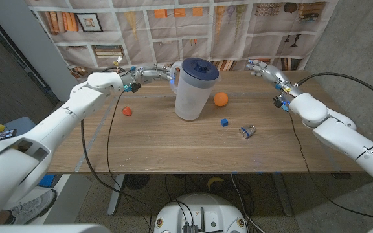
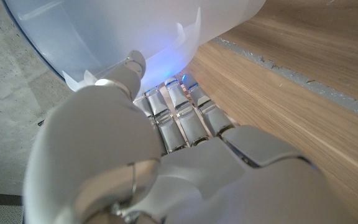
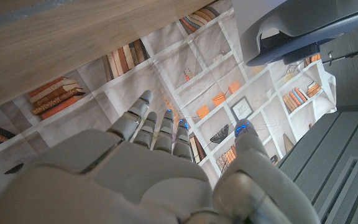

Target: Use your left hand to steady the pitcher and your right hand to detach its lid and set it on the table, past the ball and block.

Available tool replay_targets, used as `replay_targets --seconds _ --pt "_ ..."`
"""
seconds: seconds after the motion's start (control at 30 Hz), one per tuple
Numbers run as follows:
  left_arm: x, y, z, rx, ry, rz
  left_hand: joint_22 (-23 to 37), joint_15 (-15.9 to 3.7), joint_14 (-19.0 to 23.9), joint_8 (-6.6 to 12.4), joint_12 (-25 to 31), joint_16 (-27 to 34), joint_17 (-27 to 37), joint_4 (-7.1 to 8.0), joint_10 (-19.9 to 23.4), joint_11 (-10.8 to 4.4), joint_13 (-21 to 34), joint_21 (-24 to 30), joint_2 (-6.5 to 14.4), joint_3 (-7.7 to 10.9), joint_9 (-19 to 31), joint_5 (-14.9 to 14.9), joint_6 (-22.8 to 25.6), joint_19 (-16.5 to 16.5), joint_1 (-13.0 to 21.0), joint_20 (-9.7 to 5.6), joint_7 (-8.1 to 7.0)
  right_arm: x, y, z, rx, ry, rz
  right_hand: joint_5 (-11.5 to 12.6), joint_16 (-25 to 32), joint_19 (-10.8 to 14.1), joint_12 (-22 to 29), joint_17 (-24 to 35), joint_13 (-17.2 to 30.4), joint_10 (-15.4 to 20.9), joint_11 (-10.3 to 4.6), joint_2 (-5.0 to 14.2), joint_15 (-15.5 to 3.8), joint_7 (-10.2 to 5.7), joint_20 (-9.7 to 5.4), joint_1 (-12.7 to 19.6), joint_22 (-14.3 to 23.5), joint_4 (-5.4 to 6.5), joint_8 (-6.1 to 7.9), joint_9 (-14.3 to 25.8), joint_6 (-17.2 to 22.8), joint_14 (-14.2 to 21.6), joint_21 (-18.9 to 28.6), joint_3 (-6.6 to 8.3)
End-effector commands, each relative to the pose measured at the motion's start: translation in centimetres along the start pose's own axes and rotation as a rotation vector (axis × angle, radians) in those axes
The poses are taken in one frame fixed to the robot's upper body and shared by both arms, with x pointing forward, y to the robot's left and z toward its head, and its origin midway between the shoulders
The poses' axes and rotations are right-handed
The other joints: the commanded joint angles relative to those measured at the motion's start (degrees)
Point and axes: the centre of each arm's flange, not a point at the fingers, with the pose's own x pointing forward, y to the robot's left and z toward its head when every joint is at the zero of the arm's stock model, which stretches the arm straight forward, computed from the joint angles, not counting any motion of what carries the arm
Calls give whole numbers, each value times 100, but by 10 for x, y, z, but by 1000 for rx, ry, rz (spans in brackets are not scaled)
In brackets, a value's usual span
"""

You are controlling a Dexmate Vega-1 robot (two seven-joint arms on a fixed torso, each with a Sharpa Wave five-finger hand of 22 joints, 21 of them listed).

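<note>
A translucent white pitcher [image 1: 190, 97] stands near the middle of the table with its dark blue lid [image 1: 199, 67] on top. My left hand [image 1: 153, 73] reaches in from the left to the pitcher's handle [image 1: 173, 72]. In the left wrist view its fingers [image 2: 174, 111] lie against the pitcher [image 2: 135, 28] and the thumb [image 2: 124, 71] presses a rib of the handle. My right hand [image 1: 259, 66] hovers over the table's far right edge with its fingers [image 3: 157, 127] spread and holding nothing. An orange ball [image 1: 221, 99] and a small blue block [image 1: 225, 122] lie right of the pitcher.
A small red thing [image 1: 127, 110] lies left of the pitcher. A metallic clip-like object [image 1: 247, 131] lies to the right of the block. A printed bookshelf backdrop [image 1: 173, 26] hangs behind the wooden table [image 1: 160, 149]. Cables trail over both table sides.
</note>
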Motion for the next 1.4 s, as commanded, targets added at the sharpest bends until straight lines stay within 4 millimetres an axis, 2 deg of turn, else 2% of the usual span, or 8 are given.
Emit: replay_targets --seconds 0.03,0.17,0.33,0.5,0.87,1.07,1.4 --pt "8 -4 0 2 1 -19 17 -742 56 34 10 54 8 -21 190 -148 17 -10 129 40 16 22 114 32 143 -774 58 7 -10 30 -135 13 66 37 39 -22 43 1 22 126 -5 1 98 -39 74 242 21 -115 65 36 56 31 22 87" --pt "10 -5 0 -1 3 -23 17 -742 63 34 9 56 9 -20 201 -149 18 -14 138 42 17 23 123 27 152 -771 58 10 -14 40 -175 17 90 76 41 -298 45 10 33 164 16 -74 165 -81 174 481 21 -146 78 44 54 -2 -68 137" --pt "11 -6 1 3 0 -28 17 -744 76 35 8 59 12 -20 219 -149 20 -16 145 40 20 24 139 27 165 -765 45 14 -16 52 -211 20 134 103 53 -311 46 14 40 190 31 -136 225 -95 261 632 19 -153 72 49 16 4 -52 164" --pt "12 -7 0 -2 2 -30 16 -743 87 34 4 60 13 -20 231 -150 22 -19 150 37 22 24 149 26 176 -762 50 17 -16 63 -256 -1 154 151 80 -299 60 17 49 248 4 -197 241 -155 287 824 17 -156 108 56 72 49 -32 204" --pt "10 -8 1 -2 9 -35 15 -746 132 29 -1 76 23 -15 267 -146 26 -29 157 18 26 22 164 15 191 -746 83 24 -17 86 -336 -62 182 235 131 -277 111 32 63 448 -189 -313 233 -290 321 1158 16 -149 171 64 217 125 -15 260" --pt "8 -10 0 -9 11 -28 15 -747 151 29 -2 81 26 -14 285 -146 28 -25 161 9 28 22 178 31 199 -755 70 29 -19 100 -372 -88 224 265 102 -393 76 47 70 402 -177 -372 302 -320 401 1309 16 -132 134 67 130 13 -47 274" --pt "6 -11 2 -4 21 -32 14 -748 177 26 -8 89 30 -12 297 -148 30 -23 168 -2 30 23 185 43 208 -751 63 38 -19 121 -447 -141 271 274 96 -451 29 65 82 297 -169 -448 360 -338 469 1403 16 -114 116 72 79 -48 -51 262"
